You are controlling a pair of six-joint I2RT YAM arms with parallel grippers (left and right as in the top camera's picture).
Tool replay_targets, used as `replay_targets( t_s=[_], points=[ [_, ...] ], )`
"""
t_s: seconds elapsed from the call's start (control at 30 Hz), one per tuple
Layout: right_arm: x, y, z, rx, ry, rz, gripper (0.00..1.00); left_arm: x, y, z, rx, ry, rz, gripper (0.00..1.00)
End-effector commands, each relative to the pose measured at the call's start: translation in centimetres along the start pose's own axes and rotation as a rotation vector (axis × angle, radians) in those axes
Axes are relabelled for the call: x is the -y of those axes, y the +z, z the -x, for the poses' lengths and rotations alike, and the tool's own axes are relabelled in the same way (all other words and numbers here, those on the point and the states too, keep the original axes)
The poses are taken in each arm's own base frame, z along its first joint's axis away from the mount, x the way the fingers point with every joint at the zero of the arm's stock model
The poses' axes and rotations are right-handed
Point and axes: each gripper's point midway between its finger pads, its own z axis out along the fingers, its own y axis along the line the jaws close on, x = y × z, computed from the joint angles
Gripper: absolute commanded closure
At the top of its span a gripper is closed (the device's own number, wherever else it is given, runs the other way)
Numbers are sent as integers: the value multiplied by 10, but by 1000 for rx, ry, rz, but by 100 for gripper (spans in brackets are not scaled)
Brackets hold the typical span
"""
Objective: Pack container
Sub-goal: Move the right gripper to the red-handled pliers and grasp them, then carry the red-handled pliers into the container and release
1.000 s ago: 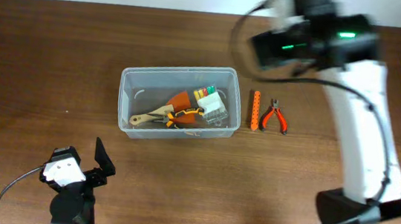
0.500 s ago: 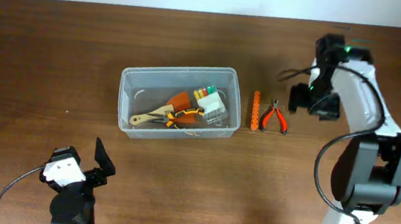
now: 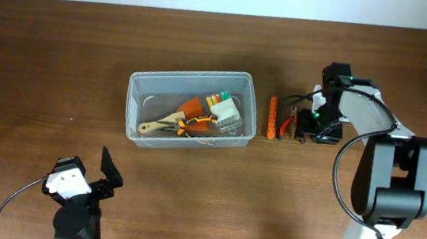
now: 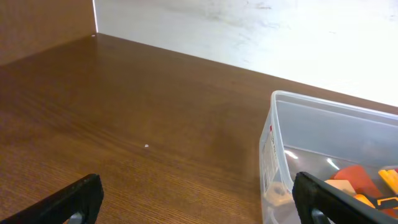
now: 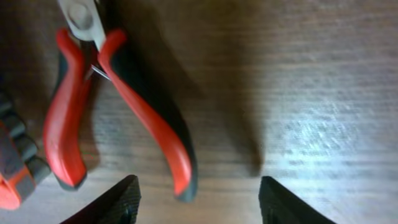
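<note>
The right gripper (image 5: 199, 202) is hanging low over the brown wooden table (image 3: 45, 54) with its two black fingers (image 5: 127, 198) spread wide, gripping nothing. Between and just ahead of those fingers, a pair of red-and-black-handled pliers (image 5: 149, 124) is lying flat on the wood, handles splayed toward the gripper, which does not seem to be touching them. Just beside the pliers, a ridged orange strip (image 5: 12, 168) is lying parallel to them. From above, the right gripper (image 3: 302, 126) is sitting at the pliers (image 3: 291, 126), with the orange strip (image 3: 272, 118) between them and the large clear plastic rectangular tub (image 3: 190, 76), which is standing upright mid-table. Inside it a wooden-handled tool (image 3: 157, 122), some orange pieces and a small clear box of coloured-tipped bits (image 3: 226, 109) are lying together. Well apart, at the near edge, the left gripper (image 3: 110, 174) is waiting with its fingers wide and empty, facing the tub's rounded corner (image 4: 273, 155).
</note>
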Motion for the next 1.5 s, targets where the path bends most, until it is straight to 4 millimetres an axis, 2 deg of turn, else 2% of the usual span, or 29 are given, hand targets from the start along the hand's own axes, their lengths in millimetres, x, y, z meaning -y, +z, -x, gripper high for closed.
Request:
replay_targets(
  t_s=[0.0, 0.13, 0.27, 0.33, 0.37, 0.43, 0.53, 0.6, 0.7, 0.83, 0.87, 0.9, 0.93, 0.97, 1.0, 1.03, 1.1, 1.17, 1.27, 1.37, 1.43, 1.47],
  points=[
    [-11, 2, 3, 20, -34, 14, 40, 0, 0, -1, 0, 10, 0, 1],
    [-19, 5, 2, 18, -53, 12, 46, 0, 0, -1, 0, 10, 0, 1],
    [-19, 18, -2, -15, -57, 3, 50, 0, 0, -1, 0, 10, 0, 1],
    [-17, 25, -4, -35, -33, 1, 58, 0, 0, -1, 0, 10, 0, 1],
    [-14, 31, -7, -57, -8, -1, 71, 0, 0, -1, 0, 10, 0, 1],
    [-12, 36, -9, -73, -2, -3, 76, 0, 0, -1, 0, 10, 0, 1],
    [-12, 36, -8, -71, -2, -3, 96, 0, 0, -1, 0, 10, 0, 1],
    [-12, 31, -4, -61, -4, -13, 96, 0, 0, -1, 0, 10, 0, 1],
    [-8, 5, 8, -40, -7, -54, 96, 0, 0, -1, 0, 10, 0, 1],
    [-23, -87, 44, 122, -25, -51, 96, 0, 0, -1, 0, 10, 0, 1],
    [-30, -116, 50, 177, -37, -43, 96, 0, 0, -1, 0, 10, 0, 1],
    [-34, -131, 53, 206, -45, -40, 96, 0, 0, -1, 0, 10, 0, 1],
    [-47, -167, 56, 279, -70, -30, 96, 0, 0, -1, 0, 10, 0, 1],
    [-61, -194, 56, 333, -98, -19, 96, 0, 0, -1, 0, 10, 0, 1],
    [-76, -213, 54, 372, -135, -4, 96, 0, 0, -1, 0, 10, 0, 1],
    [-101, -233, 49, 412, -219, 25, 96, 0, 0, -1, 0, 10, 0, 1],
    [-140, -243, 41, 443, -374, 65, 96, 0, 0, -1, 0, 10, 0, 1],
    [-182, -240, 28, 451, -589, 92, 96, 0, 0, -1, 0, 10, 0, 1],
    [-234, -223, 12, 453, -875, 85, 96, 0, 0, -1, 0, 10, 0, 1],
    [-290, -192, 1, 479, -1259, 56, 96, 0, 0, -1, 0, 10, 0, 1],
    [-314, -172, 4, 506, -1419, 38, 96, 0, 0, -1, 0, 10, 0, 1],
    [-329, -155, 11, 527, -1495, 28, 96, 0, 0, -1, 0, 10, 0, 1]
  ],
)
